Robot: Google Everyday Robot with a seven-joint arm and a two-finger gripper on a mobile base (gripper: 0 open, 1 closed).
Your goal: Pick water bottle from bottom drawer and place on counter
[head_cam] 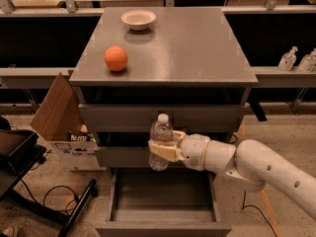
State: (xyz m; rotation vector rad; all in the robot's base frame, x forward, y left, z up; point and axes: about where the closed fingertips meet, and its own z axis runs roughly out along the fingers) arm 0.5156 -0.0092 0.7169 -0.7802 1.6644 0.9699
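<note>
**Gripper.** The gripper (159, 151) is positioned in front of the cabinet (163, 117), level with the middle drawer front and slightly left of the cabinet's centre line. Its pale fingers (163, 153) are closed around the water bottle (161, 131) and pinch it at the lower half of the body. The white arm (256, 169) reaches the gripper from the cabinet's right side, from the lower right of the view.

**Water bottle.** The bottle stands upright in the grip, clear of all surfaces. Its white cap is level with the top drawer front. Its base is level with the lower edge of the middle drawer front. The bottle hangs above the rear part of the bottom drawer (163, 199), which is pulled out from the cabinet base and shows a bare grey floor. The bottle is below the counter (192, 48) and touches neither the counter nor the drawer.

**Counter.** An orange ball (116, 58) lies on the left part of the cabinet top. A pale bowl (138, 19) sits near the far edge, left of centre.

**Surroundings.** An open cardboard box (57, 110) stands on the floor to the left of the cabinet. Two pump bottles (288, 59) stand on a shelf to the right of the cabinet.
</note>
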